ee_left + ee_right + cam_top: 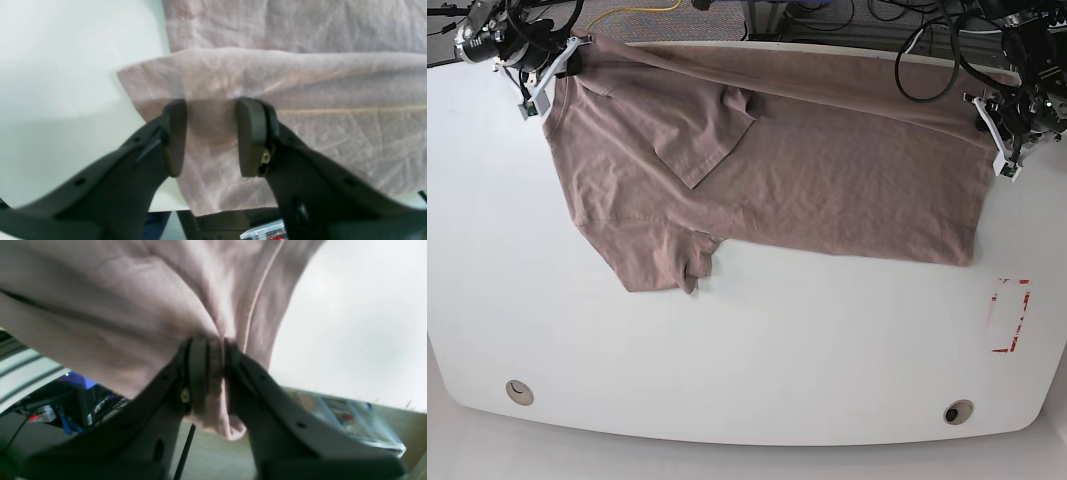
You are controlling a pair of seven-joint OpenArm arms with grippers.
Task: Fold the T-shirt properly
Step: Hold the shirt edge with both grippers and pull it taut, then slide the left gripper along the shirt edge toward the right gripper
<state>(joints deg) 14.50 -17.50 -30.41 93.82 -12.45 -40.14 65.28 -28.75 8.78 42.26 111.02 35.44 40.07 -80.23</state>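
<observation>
The mauve-tan T-shirt [807,170] lies spread across the far half of the white table [757,350], one sleeve folded onto its body and another bunched at the near left. At the shirt's far left corner my right gripper [567,62] is shut; in the right wrist view a gathered fold of the T-shirt [133,306] is pinched in the right gripper [213,370]. My left gripper [989,120] is at the shirt's right edge. Seen from the left wrist, the left gripper [213,136] has its jaws apart, straddling the flat cloth near a folded edge of the T-shirt [300,83].
A red-outlined rectangle [1010,315] is marked on the table near its right edge. Two round holes [519,392] [958,411] sit close to the front edge. Cables [927,45] hang behind the table's far side.
</observation>
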